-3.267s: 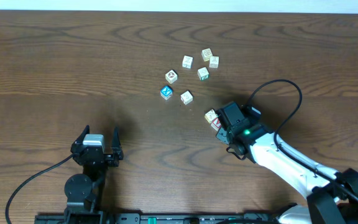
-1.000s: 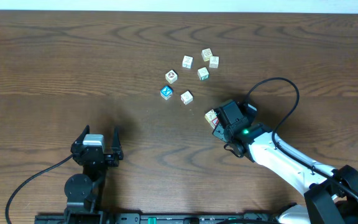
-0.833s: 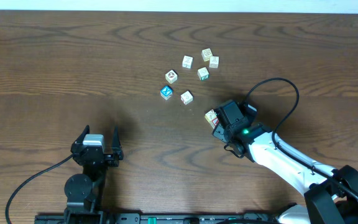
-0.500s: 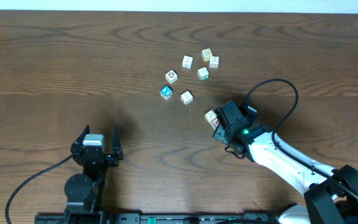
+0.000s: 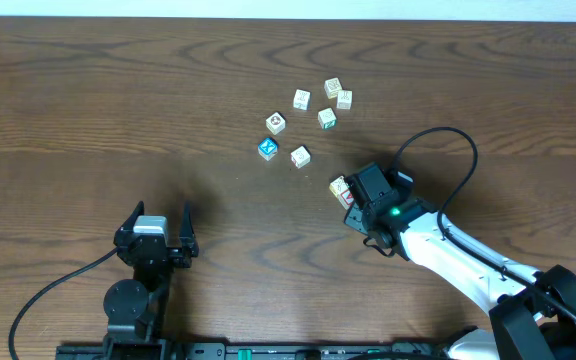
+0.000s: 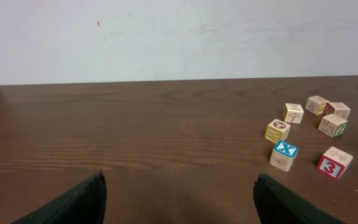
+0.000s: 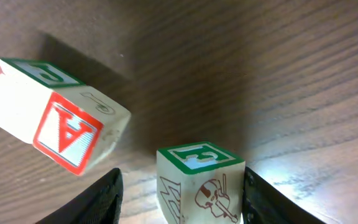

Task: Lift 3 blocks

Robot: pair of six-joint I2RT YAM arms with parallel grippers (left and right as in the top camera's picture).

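In the right wrist view a pale block (image 7: 201, 180) with a green "E" face and a red violin mark stands between the jaws of my right gripper (image 7: 180, 202). It touches the right finger (image 7: 260, 205), and bare wood shows between it and the left finger (image 7: 98, 202), so the gripper is open. A second block (image 7: 58, 124) with a red-framed "A" lies apart to the upper left. Overhead, these blocks (image 5: 342, 189) sit at my right gripper's (image 5: 356, 205) tips. My left gripper (image 5: 162, 215) rests open and empty at the near left.
Several more cubes lie scattered behind: a blue "X" cube (image 6: 284, 154), a yellow-marked one (image 6: 277, 130), a red "3" one (image 6: 334, 163) and others (image 5: 333, 100) farther back. The right arm's black cable (image 5: 448, 135) loops over the table.
Since the earliest frame my right gripper has stayed in nearly the same place, and the blocks at its tips have not moved. Over the last second my right gripper's fingers opened. The left arm is still.
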